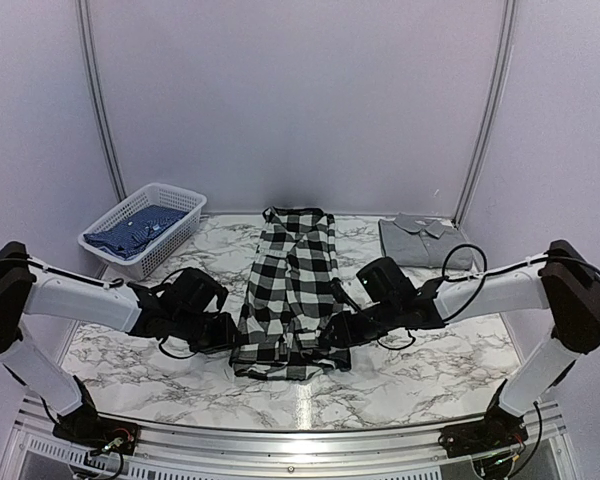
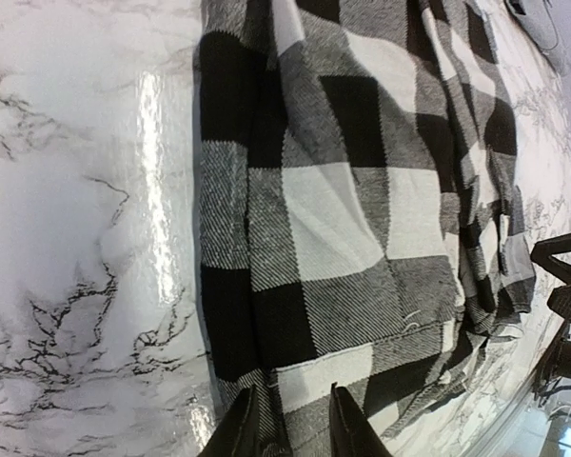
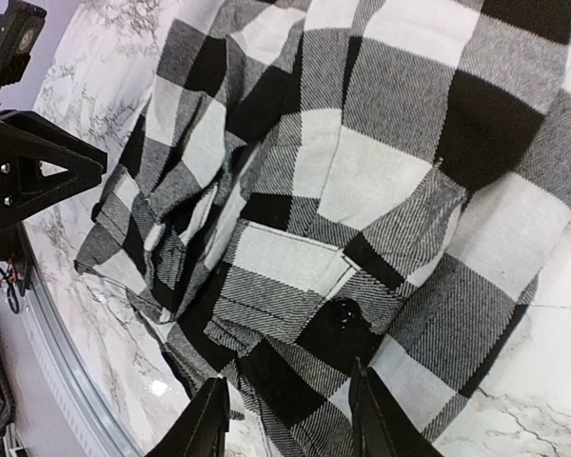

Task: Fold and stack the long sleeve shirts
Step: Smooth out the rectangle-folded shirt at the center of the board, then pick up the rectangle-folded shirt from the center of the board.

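Shirt (image 1: 290,285), black-and-white check, folded narrow on marble table (image 1: 400,385)

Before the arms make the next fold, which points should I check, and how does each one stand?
1. Checked shirt folded to a narrow strip: ok.
2. Left fingers astride its near left edge: ok.
3. Right fingers astride its near right corner: ok.
4. Cloth pinched firmly on both sides: cannot tell.
5. Near end lying flat: not ok, bunched.
6. Grey shirt apart from the strip: ok.
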`<state>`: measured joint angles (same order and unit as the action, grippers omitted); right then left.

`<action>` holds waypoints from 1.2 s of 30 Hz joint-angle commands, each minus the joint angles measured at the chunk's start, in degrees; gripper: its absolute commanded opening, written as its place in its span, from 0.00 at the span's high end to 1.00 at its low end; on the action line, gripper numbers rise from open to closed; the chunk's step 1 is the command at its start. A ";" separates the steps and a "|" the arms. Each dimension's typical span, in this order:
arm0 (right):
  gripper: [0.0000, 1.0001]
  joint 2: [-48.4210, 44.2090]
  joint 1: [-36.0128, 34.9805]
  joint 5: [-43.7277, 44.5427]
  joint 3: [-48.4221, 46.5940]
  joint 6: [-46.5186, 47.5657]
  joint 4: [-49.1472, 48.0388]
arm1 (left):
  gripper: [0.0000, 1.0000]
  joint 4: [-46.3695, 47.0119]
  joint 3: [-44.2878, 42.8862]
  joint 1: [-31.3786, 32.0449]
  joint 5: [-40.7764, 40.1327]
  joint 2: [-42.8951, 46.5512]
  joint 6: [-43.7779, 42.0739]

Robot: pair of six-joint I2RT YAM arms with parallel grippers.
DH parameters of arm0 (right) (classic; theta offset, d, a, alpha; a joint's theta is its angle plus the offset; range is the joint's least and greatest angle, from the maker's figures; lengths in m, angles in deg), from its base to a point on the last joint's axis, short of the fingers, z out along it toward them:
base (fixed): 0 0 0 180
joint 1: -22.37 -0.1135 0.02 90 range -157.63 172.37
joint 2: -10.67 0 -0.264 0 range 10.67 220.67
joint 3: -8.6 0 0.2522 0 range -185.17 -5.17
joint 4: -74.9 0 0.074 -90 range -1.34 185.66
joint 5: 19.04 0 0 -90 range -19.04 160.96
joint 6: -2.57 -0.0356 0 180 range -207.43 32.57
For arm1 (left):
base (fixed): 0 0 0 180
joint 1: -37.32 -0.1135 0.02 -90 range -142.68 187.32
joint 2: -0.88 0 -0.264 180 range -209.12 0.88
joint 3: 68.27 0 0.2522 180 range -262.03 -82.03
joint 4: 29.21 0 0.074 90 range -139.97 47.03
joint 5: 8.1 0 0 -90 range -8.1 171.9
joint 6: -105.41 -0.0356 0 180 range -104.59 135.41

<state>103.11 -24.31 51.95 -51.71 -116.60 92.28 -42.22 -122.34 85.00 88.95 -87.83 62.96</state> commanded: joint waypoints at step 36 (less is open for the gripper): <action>0.37 -0.71 10.06 -15.45 15.35 -9.60 -18.28 | 0.49 7.74 4.61 -5.06 14.39 -5.49 -2.38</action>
<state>99.81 -15.00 38.16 -36.43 -124.84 77.42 -31.20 -119.63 79.53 102.50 -92.20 60.12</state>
